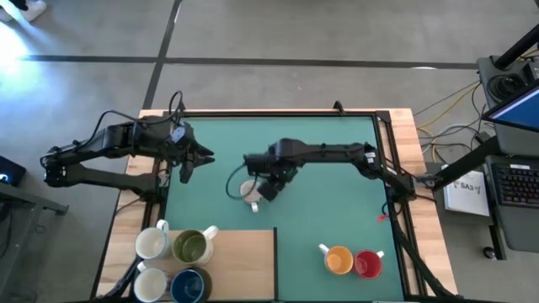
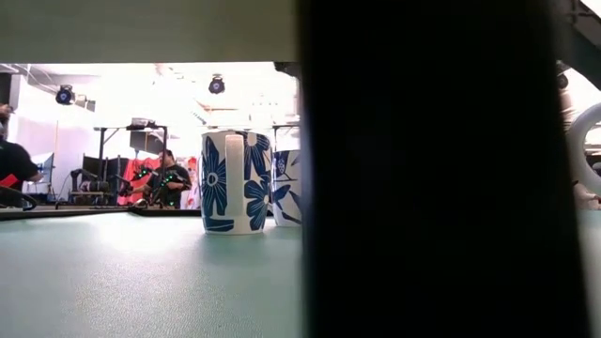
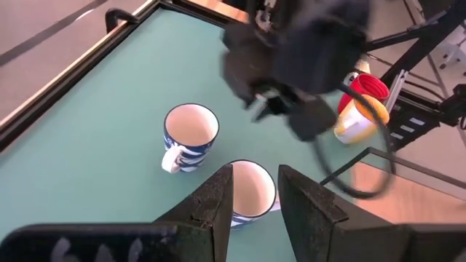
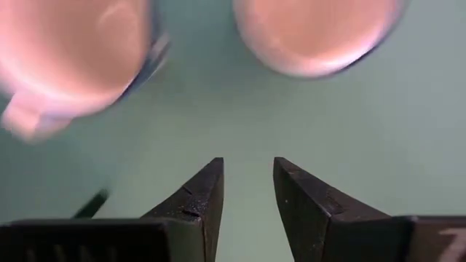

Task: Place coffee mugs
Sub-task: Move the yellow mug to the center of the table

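Two white mugs with blue flowers stand upright mid-table, one (image 3: pixel 191 129) with its handle toward the near edge, the other (image 3: pixel 247 191) beside it; the low view shows both (image 2: pixel 235 180) (image 2: pixel 286 188). My right gripper (image 1: pixel 268 190) (image 4: pixel 247 175) hovers open just above them, pointing down. In the high view it covers one, and only the other mug (image 1: pixel 250 194) shows. My left gripper (image 1: pixel 206 158) (image 3: pixel 255 182) is open, left of the pair and aimed at them. The orange mug (image 1: pixel 338 259) and red mug (image 1: pixel 368 264) stand near the near right edge.
A wooden board (image 1: pixel 244 261) at the near left carries two white mugs (image 1: pixel 152 244) (image 1: pixel 150 282), an olive-green mug (image 1: pixel 192 246) and a dark blue mug (image 1: pixel 189 286). A dark shape (image 2: pixel 441 169) close to the low camera blocks that view's right half. Bare green mat (image 1: pixel 328 202) lies between the groups.
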You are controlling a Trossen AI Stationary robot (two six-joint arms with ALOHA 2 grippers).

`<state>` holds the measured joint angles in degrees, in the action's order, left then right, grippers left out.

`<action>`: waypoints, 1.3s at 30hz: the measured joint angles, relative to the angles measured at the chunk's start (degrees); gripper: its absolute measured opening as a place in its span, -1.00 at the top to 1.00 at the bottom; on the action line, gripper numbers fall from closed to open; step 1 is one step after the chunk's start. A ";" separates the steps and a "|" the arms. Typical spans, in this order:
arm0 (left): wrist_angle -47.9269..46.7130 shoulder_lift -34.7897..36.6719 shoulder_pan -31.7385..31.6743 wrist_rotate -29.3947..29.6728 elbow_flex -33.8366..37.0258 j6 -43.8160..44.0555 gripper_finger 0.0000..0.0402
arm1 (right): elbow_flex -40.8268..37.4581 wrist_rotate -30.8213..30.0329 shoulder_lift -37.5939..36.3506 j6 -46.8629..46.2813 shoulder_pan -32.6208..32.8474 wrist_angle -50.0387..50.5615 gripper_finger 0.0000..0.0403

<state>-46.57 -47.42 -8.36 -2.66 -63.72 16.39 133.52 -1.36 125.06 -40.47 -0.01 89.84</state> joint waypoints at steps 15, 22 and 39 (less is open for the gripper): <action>-0.13 0.64 0.00 -0.01 0.00 -3.00 0.54 | -13.01 6.20 -11.63 -17.00 17.51 0.04 0.46; -0.15 0.64 0.00 -0.02 0.00 -4.57 0.54 | -29.74 10.33 -22.57 -36.56 25.26 -1.49 0.52; 3.17 -0.11 0.00 -1.38 0.00 2.21 0.54 | -59.32 16.31 -35.64 -41.98 32.63 -21.90 0.51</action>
<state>-43.40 -47.53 -8.36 -4.03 -63.72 18.60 74.19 14.95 89.41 -82.45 32.61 67.94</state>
